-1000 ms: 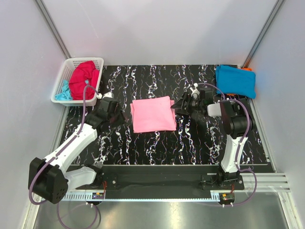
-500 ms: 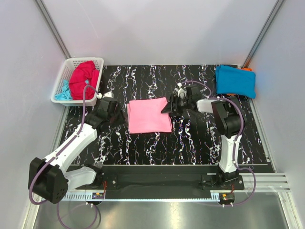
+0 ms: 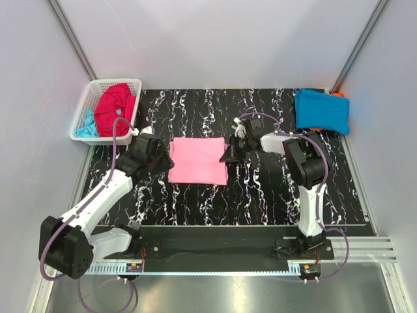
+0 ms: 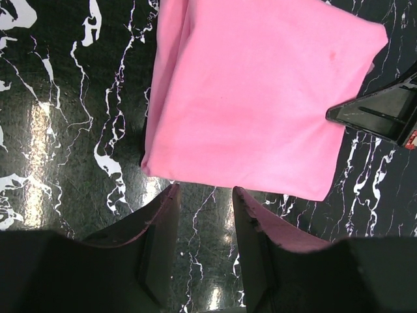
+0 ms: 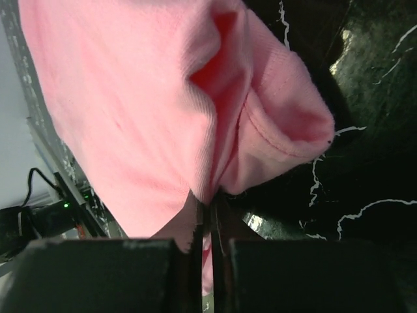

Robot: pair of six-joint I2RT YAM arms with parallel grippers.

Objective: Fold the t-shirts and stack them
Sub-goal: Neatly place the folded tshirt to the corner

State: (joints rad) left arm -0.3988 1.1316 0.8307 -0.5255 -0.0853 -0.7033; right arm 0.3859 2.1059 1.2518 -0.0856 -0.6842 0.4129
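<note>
View from above: the orange shirt (image 3: 337, 94), far right of and behind the pink shirt (image 3: 197, 160), is almost wholly hidden under the folded blue shirt (image 3: 321, 109); only a sliver shows. To the far left of and behind the pink shirt, the aqua shirt (image 3: 85, 127) lies partly under the red shirt (image 3: 115, 107) in the basket (image 3: 98, 86). The pink shirt lies folded flat on the table (image 3: 273, 189).

The right arm is bent sharply back towards the pink shirt's right edge. There the right gripper (image 3: 228, 155) is dark against the dark table and its jaws are hard to read. The right wrist view resolves this: the fingers are pressed together on a bunched fold of the pink cloth, whose far part is cut off by the frame.

The left arm stretches forward. The left gripper (image 3: 156, 156) is just off the pink shirt's left edge. Only the left wrist view shows its jaws, partly apart with nothing between them.
</note>
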